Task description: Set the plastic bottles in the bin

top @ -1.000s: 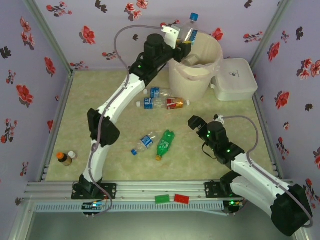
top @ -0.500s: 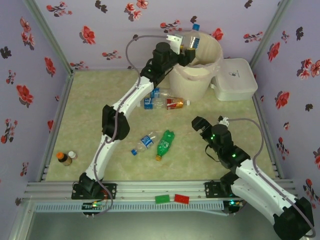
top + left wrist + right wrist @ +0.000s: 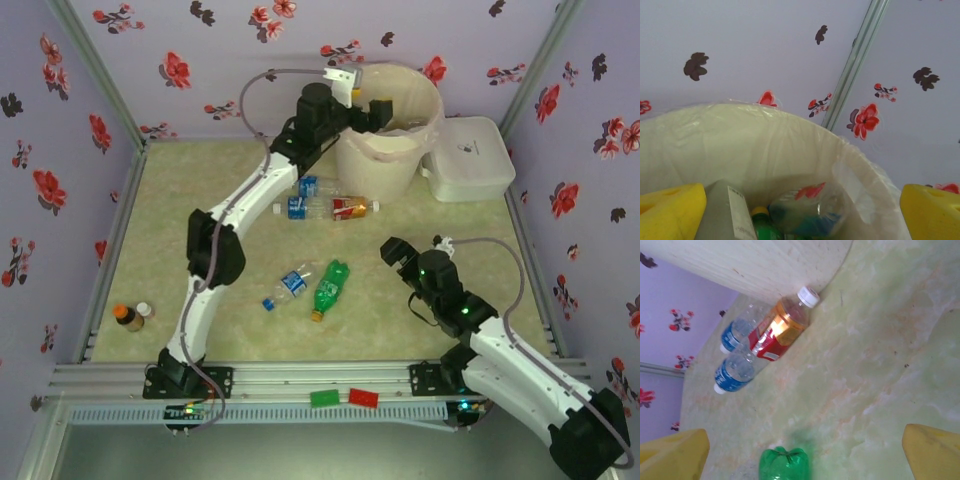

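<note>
**A:** What has just changed?

**B:** The left gripper (image 3: 372,105) let go. A second ago it held a blue-capped bottle upright over the bin (image 3: 400,165). Now its jaws stand wide apart with nothing between them.

**A:** And the bottle?

**B:** In the left wrist view a clear bottle (image 3: 807,207) with a red-and-blue label lies inside the liner (image 3: 765,135). It is beside a yellow-capped bottle (image 3: 761,220). I take the clear one for the bottle just dropped, though I can't be sure.

**A:** So one more is in. What's left?

**B:** Five larger ones on the tabletop (image 3: 200,220). A red-labelled bottle (image 3: 348,207) and two blue-labelled bottles (image 3: 298,208) lie at the bin's foot. A stray bottle (image 3: 290,284) and a green bottle (image 3: 330,287) lie side by side in the middle.

**A:** How are the arms posed?

**B:** The left arm is stretched far out, with its wrist at the bin's near-left rim and the gripper reaching over the mouth. The right arm is folded low. The right gripper (image 3: 392,250) is open and empty, just right of the green bottle, and its camera looks toward the three by the bin.

**A:** Next?

**B:** Likely the left arm pulls back clear of the rim and goes for the bottles at the bin's foot.
</note>
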